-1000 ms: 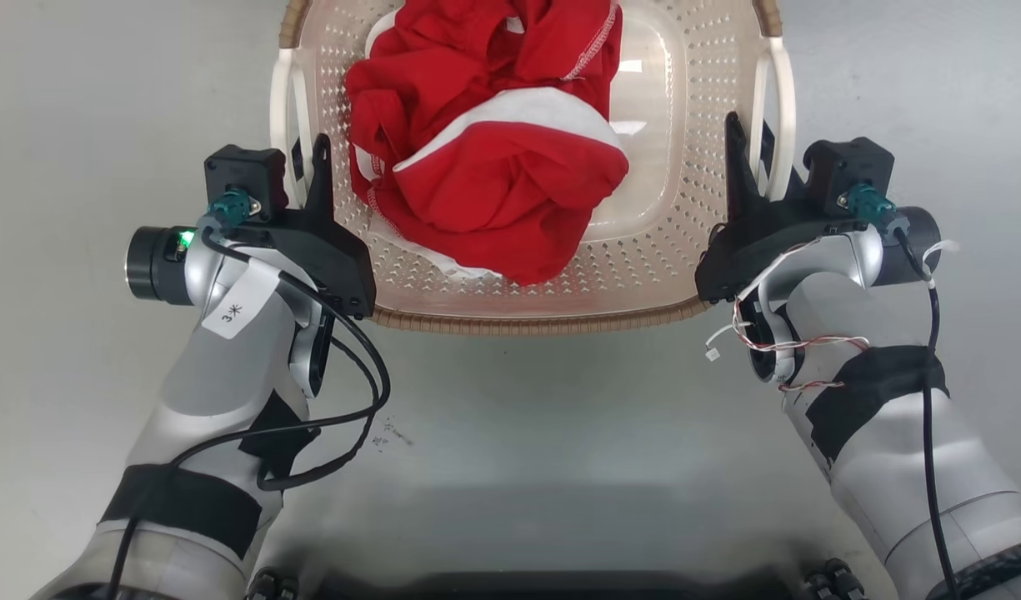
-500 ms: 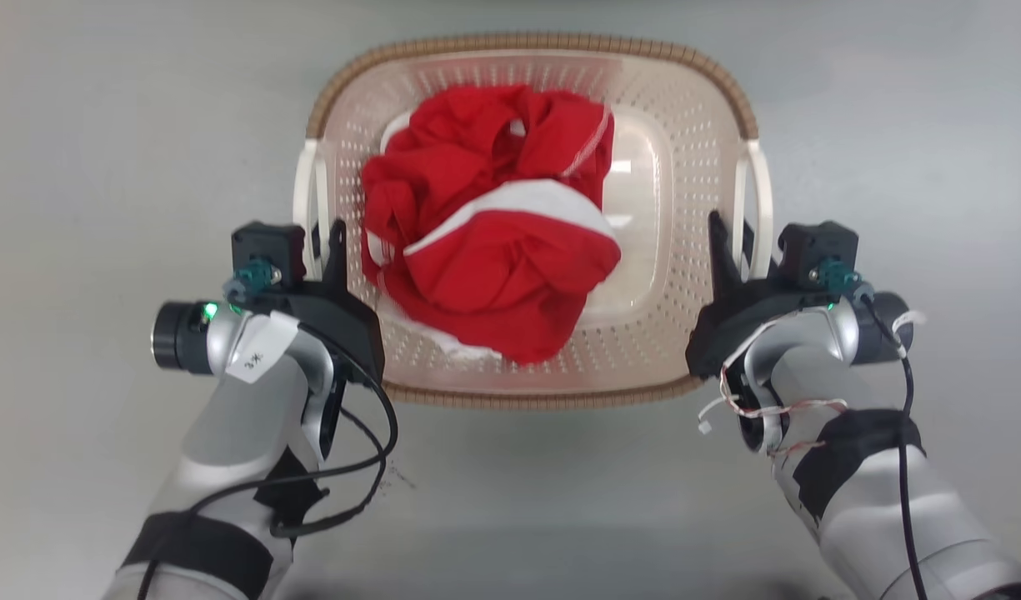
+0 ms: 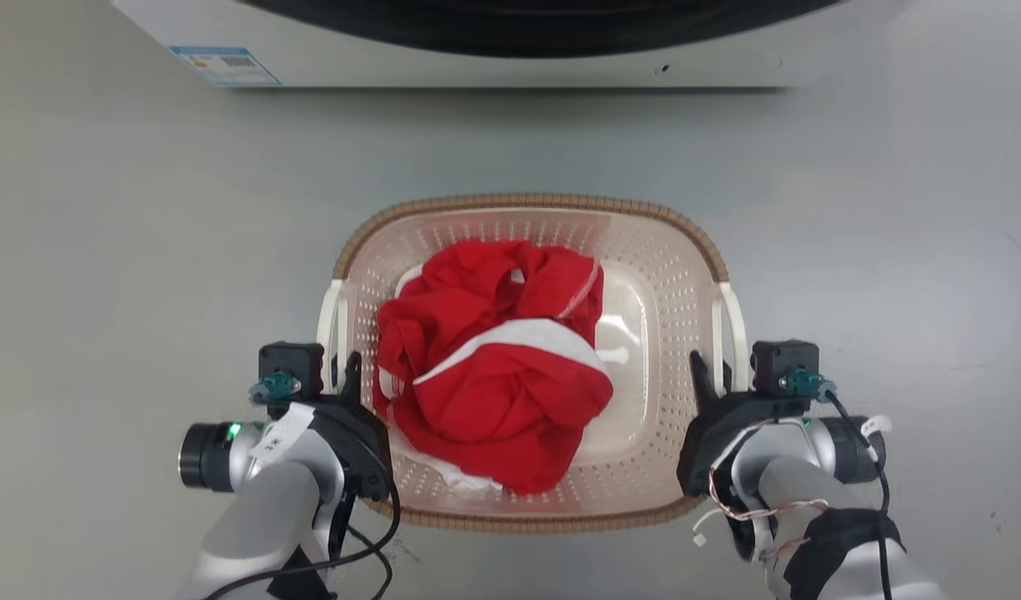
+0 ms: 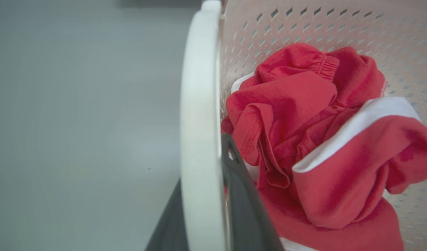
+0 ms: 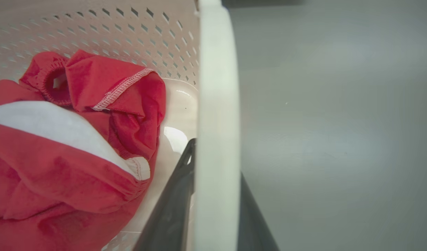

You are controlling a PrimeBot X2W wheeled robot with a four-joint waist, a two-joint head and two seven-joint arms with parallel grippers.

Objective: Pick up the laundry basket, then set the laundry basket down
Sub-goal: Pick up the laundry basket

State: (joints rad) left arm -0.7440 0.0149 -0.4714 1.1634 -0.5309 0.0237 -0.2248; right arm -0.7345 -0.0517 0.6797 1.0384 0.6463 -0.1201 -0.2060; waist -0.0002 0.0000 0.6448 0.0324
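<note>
White handle (image 4: 199,104) masks left hand (image 3: 345,372), washer (image 3: 510,58) cropped

The laundry basket (image 3: 668,275) is glossy perforated plastic (rim (image 3: 527,201) woven-looking); inside it matt red-and-white cloth (image 3: 493,400), beneath it smooth floor (image 3: 143,250).

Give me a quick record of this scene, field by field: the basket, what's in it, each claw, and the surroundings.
basket: laundry basket, cream, perforated, brown rim, upright
contents: crumpled red and white garment
left grip: left claw, fingers either side of the left handle, closed on it
right grip: right claw, likewise closed on the right handle
surroundings: grey floor; washer beyond the basket
</note>
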